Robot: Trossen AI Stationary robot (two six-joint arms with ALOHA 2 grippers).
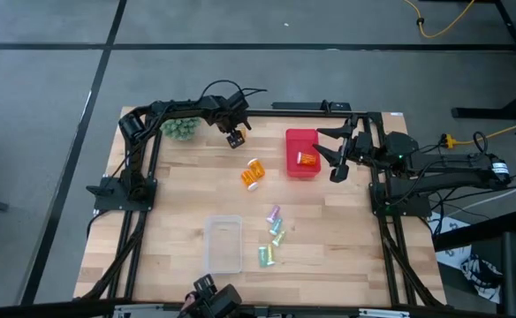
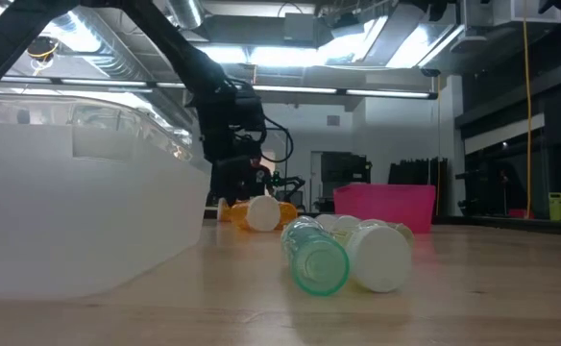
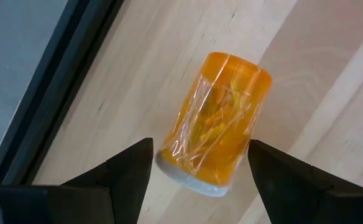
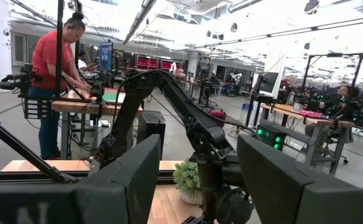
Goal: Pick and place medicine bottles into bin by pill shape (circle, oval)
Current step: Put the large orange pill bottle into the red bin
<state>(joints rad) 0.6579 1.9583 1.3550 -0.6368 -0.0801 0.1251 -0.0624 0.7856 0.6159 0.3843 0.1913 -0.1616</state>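
I can find no words, numbers or signs that I can read. The orange bottle [image 3: 215,118] lying in front of my left jaws has shiny wrap on it, but no letters show. The pink bin [image 1: 301,152] is plain. Far back in the room some screens [image 4: 150,62] glow, too small for me to read.

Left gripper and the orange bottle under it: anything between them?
Nothing. In the left wrist view the open left gripper looks straight down on the orange bottle, lying on bare table between the fingers.
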